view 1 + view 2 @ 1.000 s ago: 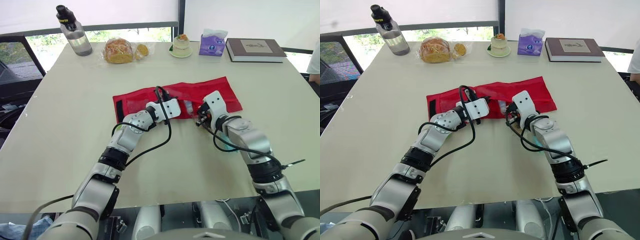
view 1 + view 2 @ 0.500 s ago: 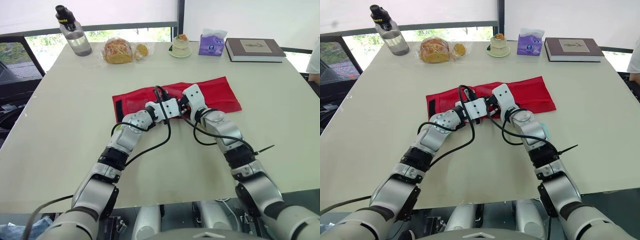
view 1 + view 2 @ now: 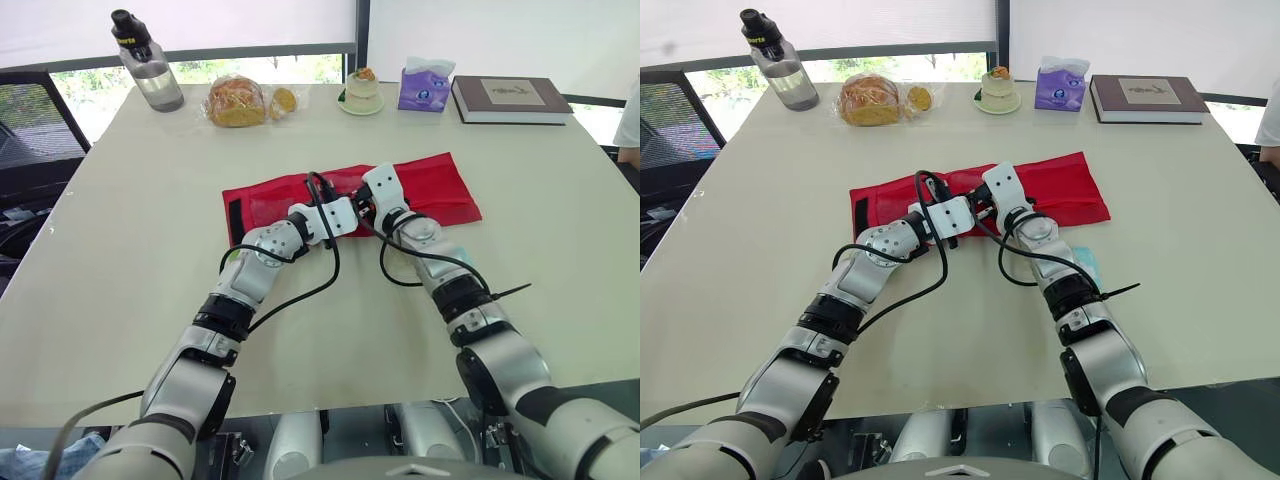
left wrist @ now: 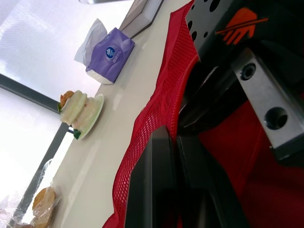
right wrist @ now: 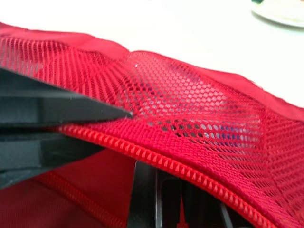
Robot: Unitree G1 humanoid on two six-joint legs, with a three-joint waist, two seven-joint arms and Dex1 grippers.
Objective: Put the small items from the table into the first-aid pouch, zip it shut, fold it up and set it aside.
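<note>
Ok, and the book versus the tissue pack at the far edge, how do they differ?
The book lies flat and low; the tissue pack stands taller. The book has a dark cover with a pale panel; the tissue pack is purple with a white tissue sticking out. The book is wider than the tissue pack. Both sit side by side at the far edge, beyond the first-aid pouch.

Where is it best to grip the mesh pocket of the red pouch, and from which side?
Probably its zipper edge, coming low from the robot's side. That edge stands lifted off the red pouch, a thin firm rim, easy to pinch; the loose mesh behind it would only stretch.
</note>
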